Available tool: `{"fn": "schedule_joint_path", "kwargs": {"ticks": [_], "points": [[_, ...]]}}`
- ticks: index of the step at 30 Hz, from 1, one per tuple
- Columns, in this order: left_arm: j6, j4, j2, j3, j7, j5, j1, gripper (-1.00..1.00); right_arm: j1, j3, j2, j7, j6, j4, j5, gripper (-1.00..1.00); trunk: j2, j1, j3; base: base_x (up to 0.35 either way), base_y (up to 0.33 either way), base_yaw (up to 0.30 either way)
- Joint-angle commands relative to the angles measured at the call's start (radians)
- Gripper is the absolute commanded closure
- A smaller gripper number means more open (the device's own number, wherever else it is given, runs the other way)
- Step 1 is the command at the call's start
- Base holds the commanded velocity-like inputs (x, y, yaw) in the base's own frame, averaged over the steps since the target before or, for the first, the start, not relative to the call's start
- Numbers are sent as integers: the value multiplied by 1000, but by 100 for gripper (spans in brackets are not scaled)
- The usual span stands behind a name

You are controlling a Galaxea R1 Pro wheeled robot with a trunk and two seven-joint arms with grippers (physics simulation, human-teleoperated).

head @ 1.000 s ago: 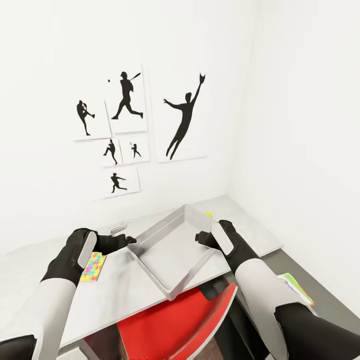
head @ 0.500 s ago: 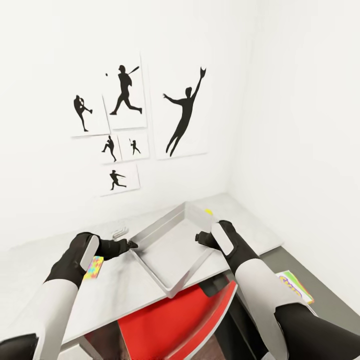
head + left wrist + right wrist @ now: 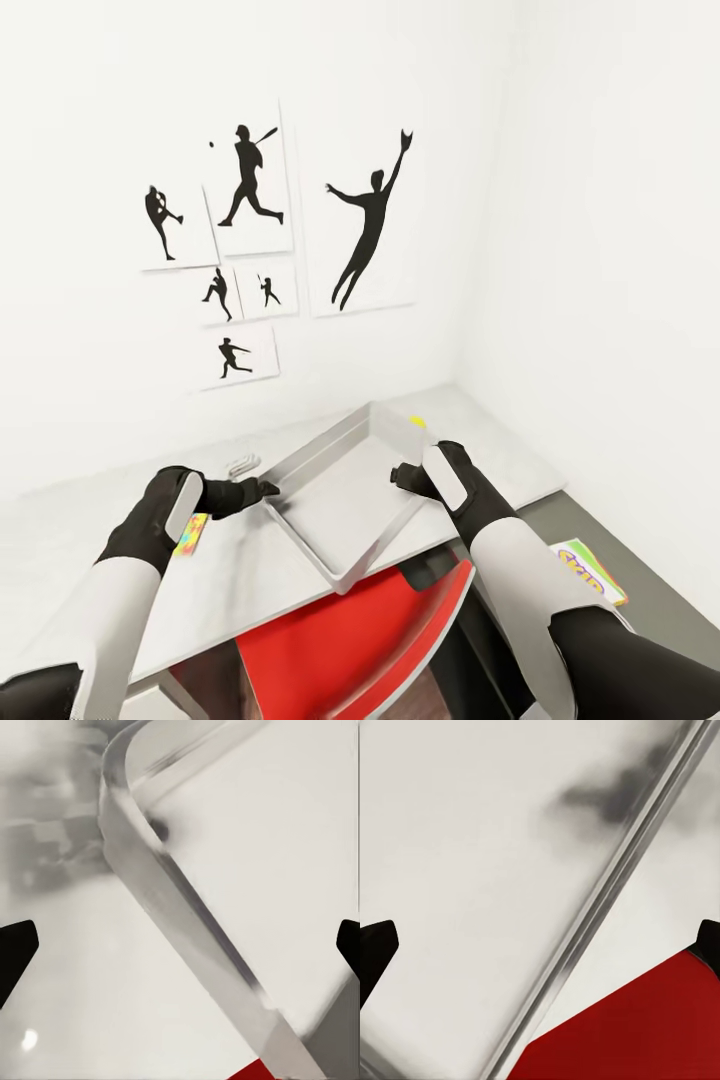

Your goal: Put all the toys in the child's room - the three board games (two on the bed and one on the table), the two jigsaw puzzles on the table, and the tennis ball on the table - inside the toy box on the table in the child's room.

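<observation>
1. Toy box [image 3: 340,500]: a pale grey shallow bin at the lower centre of the head view. It sits askew on the table [image 3: 500,460], with one corner jutting past the table's front edge over a red chair seat [image 3: 340,640].
2. Your left gripper [image 3: 262,488]: at the box's left rim. In the left wrist view the rim [image 3: 172,907] runs between the two dark fingertips, which are spread wide to both frame edges and hold nothing.
3. Your right gripper [image 3: 402,478]: at the box's right rim. The right wrist view shows the same, fingertips far apart with the rim [image 3: 600,907] between them.
4. Jigsaw puzzle [image 3: 190,533]: lower left of the head view, on the table and partly hidden by your left wrist.
5. Tennis ball [image 3: 417,423]: a yellow sliver behind the box's far corner.
6. Board game [image 3: 588,570]: yellow-green, at lower right on the dark cabinet top [image 3: 650,590].
7. Wall: baseball silhouette prints [image 3: 270,240] at upper left.
</observation>
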Motion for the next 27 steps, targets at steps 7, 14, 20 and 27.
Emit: {"fn": "schedule_joint_path", "kwargs": {"ticks": [7, 14, 20, 27], "points": [[3, 0, -7, 3, -8, -4, -17, -100, -1, 2, 0, -7, 1, -1, -9, -100, -2, 1, -11, 0, 0, 0], [2, 0, -19, 3, -8, -5, -23, -100, -1, 2, 0, -7, 0, 12, -9, -100, -2, 1, -22, 0, 0, 0], [1, 0, -22, 3, -8, -7, -24, -100, -1, 2, 0, -7, 0, 16, -9, -100, -2, 1, -31, 0, 0, 0], [0, 0, -22, 3, -8, -8, -24, -100, -1, 2, 0, -7, 0, 17, -9, -100, -2, 1, -43, 0, 0, 0]]}}
